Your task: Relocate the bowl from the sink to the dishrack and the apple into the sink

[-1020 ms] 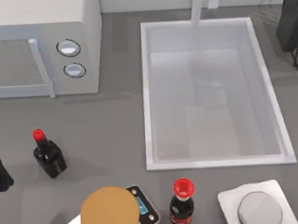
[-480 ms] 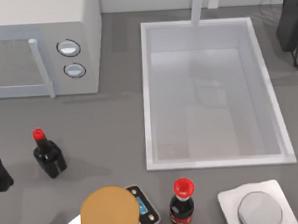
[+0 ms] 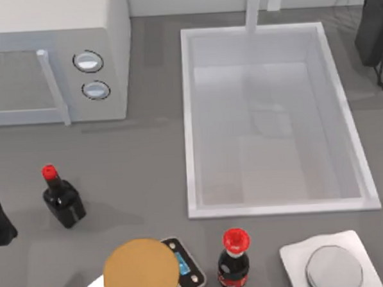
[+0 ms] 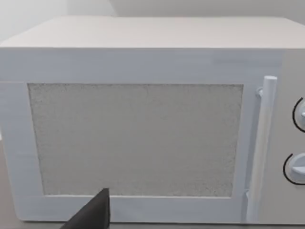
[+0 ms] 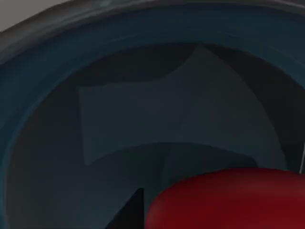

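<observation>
blue bowl (image 5: 95,119) wall takes up the right wrist view, with the red apple (image 5: 228,200) right up against the camera, apparently held over or inside the bowl. can't tell how the right jaws stand. the top view gives what the wrist doesn't: the white sink (image 3: 190,118) has nothing in it, right arm at the far right edge. risk as i see it: the apple lands in the bowl, not the sink. left arm is parked facing the microwave (image 4: 138,138), jaw state unclear.
</observation>
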